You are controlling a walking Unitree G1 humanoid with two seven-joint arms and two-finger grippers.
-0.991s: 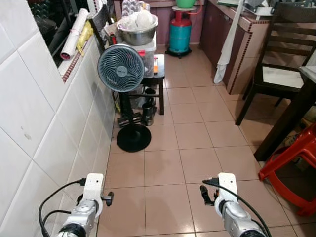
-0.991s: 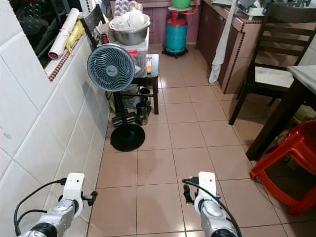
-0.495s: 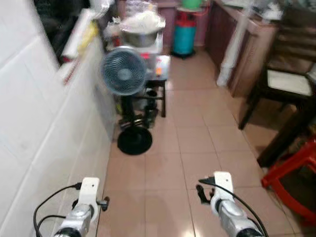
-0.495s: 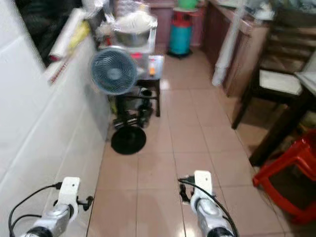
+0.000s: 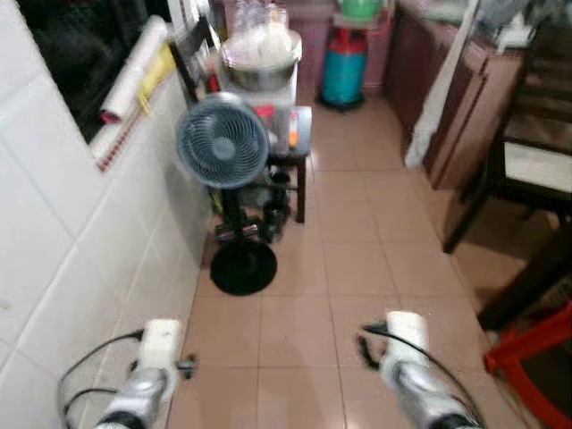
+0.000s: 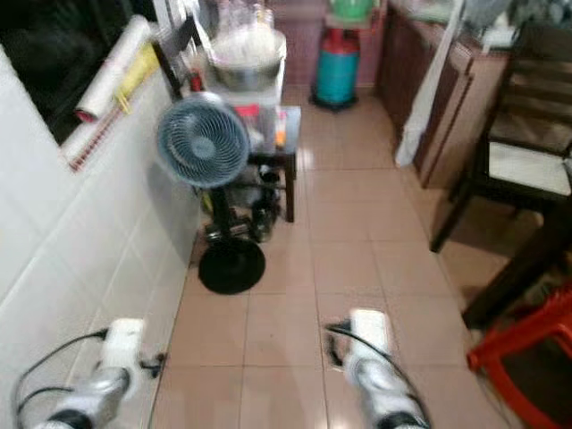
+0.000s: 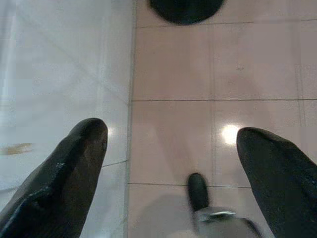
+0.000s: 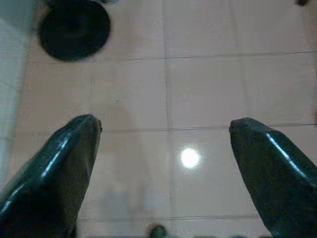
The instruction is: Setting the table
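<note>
Presently mid-transit along a tiled kitchen passage; head views blurred by motion.

Landmark: standing fan [image 5: 222, 143], against the white tiled wall [image 5: 54, 223].
- Behind the fan: small dark side table [image 5: 284, 152] bearing a steel bowl [image 5: 260, 64].
- Beyond the fan, far end of the passage: teal gas cylinder [image 5: 343, 76].
- Across the passage from the fan: dark wooden chair [image 5: 523, 165], dark table leg [image 5: 527, 281], red stool [image 5: 536, 357].
- Short of the fan's round black base [image 5: 242, 267]: left gripper [image 7: 176, 148], fingers spread wide, nothing between them; right gripper [image 8: 163, 144], fingers likewise spread, nothing held; both high over bare floor tiles.

Change since a second ago: whole view shifted, chair and stool pushed toward the picture's edge, fan more central. Camera movement, not movement of the furniture.

Task's things: no plates, cutlery or cups identifiable. Dining table only partly in view across from the fan.

Judgement: table-setting proper not yet begun; still a walking or fetching phase.
</note>
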